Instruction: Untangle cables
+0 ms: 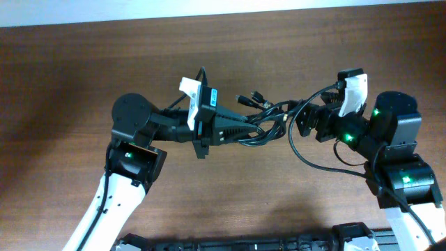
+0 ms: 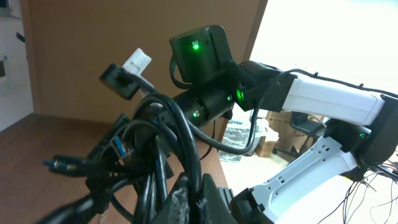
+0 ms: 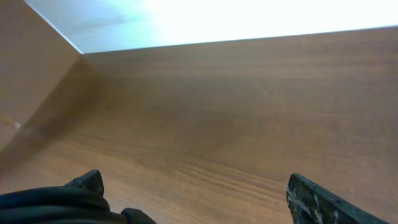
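Several thin black flexible cables [image 1: 261, 124], tangled in one bunch over the brown wooden table [image 1: 230, 42], clenched in the left black two-finger gripper [image 1: 233, 132]. Right black two-finger gripper [image 1: 298, 120] released, fingers [image 3: 311, 199] wide apart, just beside the bunch.

The left arm [image 1: 132, 118] and right arm [image 1: 394, 125] are built alike, with rounded black joint housings, white shells [image 1: 104, 202] on the lower links and small green lights [image 1: 377, 112] glowing on the joints. Each wrist carries a white bracket [image 1: 353, 94]. A thick black wire [image 2: 230, 148] loops beneath the right arm's boxy black housing [image 2: 198, 53]. The right gripper [image 3: 194, 198] has dark, rough-surfaced fingertips [image 3: 317, 202].
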{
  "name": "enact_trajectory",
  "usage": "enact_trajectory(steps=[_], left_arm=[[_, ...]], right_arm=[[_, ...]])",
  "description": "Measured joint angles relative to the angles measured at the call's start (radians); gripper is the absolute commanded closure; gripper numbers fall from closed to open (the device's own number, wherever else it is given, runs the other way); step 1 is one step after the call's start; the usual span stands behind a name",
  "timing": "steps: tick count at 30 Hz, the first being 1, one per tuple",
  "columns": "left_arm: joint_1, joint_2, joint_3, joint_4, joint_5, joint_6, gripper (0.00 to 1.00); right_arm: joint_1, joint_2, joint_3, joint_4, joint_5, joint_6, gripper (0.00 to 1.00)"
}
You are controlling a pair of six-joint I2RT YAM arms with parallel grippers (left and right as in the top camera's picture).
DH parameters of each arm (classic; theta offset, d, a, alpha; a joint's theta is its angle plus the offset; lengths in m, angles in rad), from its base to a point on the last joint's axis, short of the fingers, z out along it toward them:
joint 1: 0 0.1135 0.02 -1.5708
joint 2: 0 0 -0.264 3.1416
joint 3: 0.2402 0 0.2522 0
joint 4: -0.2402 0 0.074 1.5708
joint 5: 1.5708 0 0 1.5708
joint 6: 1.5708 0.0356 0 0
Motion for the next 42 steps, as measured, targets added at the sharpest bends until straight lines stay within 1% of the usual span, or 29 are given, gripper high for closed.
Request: enact_trajectory(steps=[8,11,14,16,18,25,28,34,38,42], left_arm=[[0.011,0.001,0.000,-0.012,-0.001,0.000,1.00],[0.036,0.001,0.000,-0.048,0.000,0.000,1.00],[0.068,0.000,0.000,-0.095,0.000,-0.001,1.00],[0.077,0.000,0.000,-0.104,0.000,-0.001,1.00],[0.078,0.000,0.000,-0.104,0.000,-0.001,1.00],[0.078,0.000,0.000,-0.112,-0.023,-0.003,1.00],[0.078,0.000,0.000,-0.139,-0.066,-0.023,1.00],[0.078,0.000,0.000,-0.246,-0.217,-0.084,1.00],[0.079,0.000,0.000,-0.248,-0.266,-0.136,1.00],[0.079,0.000,0.000,-0.248,-0.283,-0.177,1.00]], right_arm=[[0.004,-0.022,0.000,-0.038,0.088,-0.001,0.07],[0.004,-0.057,0.000,-0.045,0.153,-0.001,0.04],[0.004,-0.106,0.000,-0.045,0.222,-0.026,0.03],[0.003,-0.144,0.000,-0.045,0.271,-0.055,0.03],[0.003,-0.183,0.000,-0.044,0.319,-0.095,0.00],[0.003,-0.233,0.000,-0.078,0.356,-0.170,0.01],[0.002,-0.232,0.000,-0.140,0.319,-0.179,0.01],[0.002,-0.232,0.000,-0.249,0.148,-0.182,0.01],[0.002,-0.232,0.000,-0.261,0.032,-0.182,0.01],[0.002,-0.232,0.000,-0.243,-0.078,-0.181,0.01]])
